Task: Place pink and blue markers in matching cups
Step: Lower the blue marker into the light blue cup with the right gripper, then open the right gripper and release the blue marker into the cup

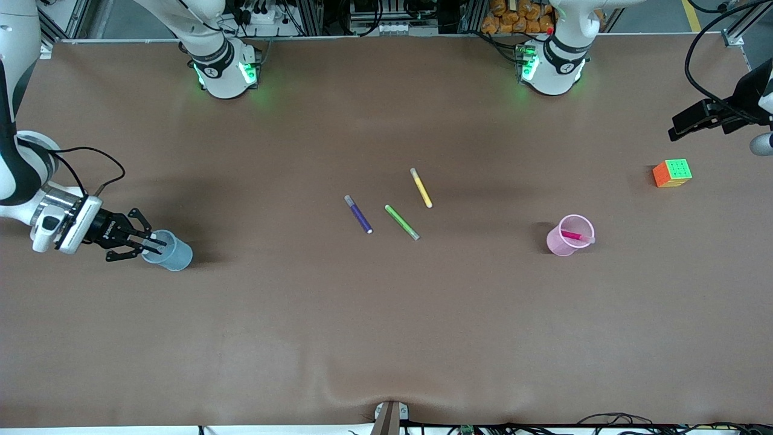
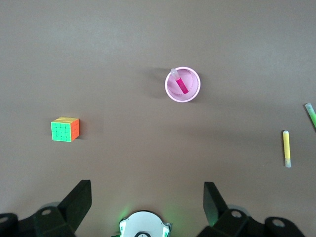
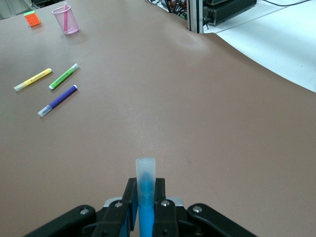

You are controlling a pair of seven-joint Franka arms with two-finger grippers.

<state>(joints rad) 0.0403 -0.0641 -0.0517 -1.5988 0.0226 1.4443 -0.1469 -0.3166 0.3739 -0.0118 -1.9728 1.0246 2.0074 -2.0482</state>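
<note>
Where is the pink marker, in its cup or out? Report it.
In. The pink marker leans inside the pink cup, its pale cap resting against the rim in the front and left wrist views.

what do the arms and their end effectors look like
Both arms are glossy white with black joint bands, and green lights glow at their bases. The right arm's wrist has a silver ring, a white block and a looping black cable. The right end effector is black with openwork fingers. The left end effector shows two black wedge-shaped fingers.
</note>
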